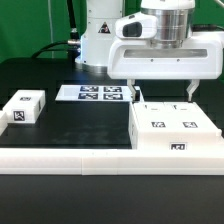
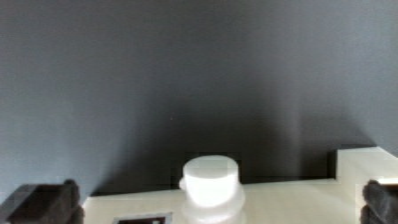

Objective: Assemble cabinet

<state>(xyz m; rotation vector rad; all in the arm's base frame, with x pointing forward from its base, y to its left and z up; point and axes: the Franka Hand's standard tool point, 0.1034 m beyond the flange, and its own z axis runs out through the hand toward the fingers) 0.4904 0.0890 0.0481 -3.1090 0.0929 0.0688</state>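
The cabinet [image 1: 170,131] is a large white box with black-and-white tags, lying on the black table at the exterior view's right. My gripper [image 1: 162,96] hovers just above its far edge, open and empty, with one finger toward each side of the box. In the wrist view the dark fingertips [image 2: 43,204] stand wide apart on either side of a white round peg [image 2: 210,184] that sticks out from the cabinet's far side. The gripper [image 2: 210,206] touches nothing that I can see.
A small white tagged block [image 1: 25,108] lies at the exterior view's left. The marker board [image 1: 94,93] lies flat at the back middle. A long white rail [image 1: 60,156] runs along the table's front edge. The robot base [image 1: 98,40] stands behind.
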